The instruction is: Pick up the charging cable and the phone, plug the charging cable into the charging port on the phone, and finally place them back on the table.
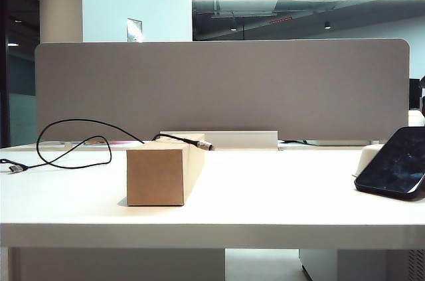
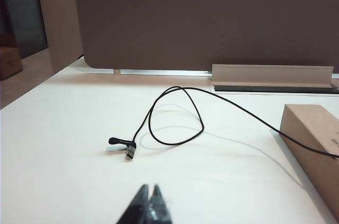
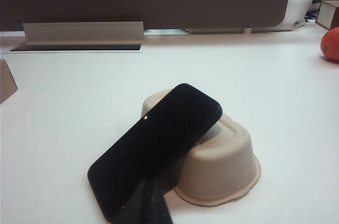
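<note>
In the exterior view the phone is cut off by the right edge, and neither arm shows. The charging cable leaves the left wrist view past the cardboard box. An orange object is clipped at upper right

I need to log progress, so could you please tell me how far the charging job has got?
Nothing looks done yet. The charging cable lies loose across the table and cardboard box; the phone leans unplugged on its white stand. Left claw and right claw are shut, holding nothing. Picking up, plugging and putting back remain.
</note>
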Motion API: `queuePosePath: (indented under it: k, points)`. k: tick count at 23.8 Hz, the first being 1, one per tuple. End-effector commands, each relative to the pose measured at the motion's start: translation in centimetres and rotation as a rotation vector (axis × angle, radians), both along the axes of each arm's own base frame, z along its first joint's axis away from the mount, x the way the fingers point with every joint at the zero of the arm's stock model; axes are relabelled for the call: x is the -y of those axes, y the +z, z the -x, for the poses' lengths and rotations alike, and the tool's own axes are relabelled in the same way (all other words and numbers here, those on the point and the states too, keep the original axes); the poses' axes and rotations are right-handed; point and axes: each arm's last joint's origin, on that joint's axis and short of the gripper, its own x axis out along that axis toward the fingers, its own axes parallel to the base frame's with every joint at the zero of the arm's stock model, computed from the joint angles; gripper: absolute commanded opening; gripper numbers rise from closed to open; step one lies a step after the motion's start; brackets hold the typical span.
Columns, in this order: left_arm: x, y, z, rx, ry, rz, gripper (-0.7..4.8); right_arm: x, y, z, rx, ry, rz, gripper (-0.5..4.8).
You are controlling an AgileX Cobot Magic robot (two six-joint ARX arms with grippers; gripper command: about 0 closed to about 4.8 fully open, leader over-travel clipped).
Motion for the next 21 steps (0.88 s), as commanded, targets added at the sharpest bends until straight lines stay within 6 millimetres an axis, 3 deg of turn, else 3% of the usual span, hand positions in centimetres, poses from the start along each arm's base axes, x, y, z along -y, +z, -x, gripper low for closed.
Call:
queuePosePath:
  k: [1, 14, 18, 21]
  points:
    - [0.0, 0.7, 0.1, 0.033, -0.008, 0.002, -0.06, 0.0, 1.4, 0.2, 0.052, -0.004, -0.004, -0.01]
    - [0.1, 5.7, 0.3, 0.077, -0.034, -0.002, -0.06, 0.0, 5.5, 0.4, 0.018, -0.008, -0.106, 0.00]
    - [0.3, 7.5, -1.0, 0.021, -0.107, -0.009, -0.06, 0.0, 7.4, -0.9, -0.054, -0.003, -0.116, 0.33]
    - [0.5, 8.9, -3.0, -0.060, -0.176, -0.008, -0.06, -0.2, 8.4, -2.6, -0.132, 0.034, -0.120, 0.45]
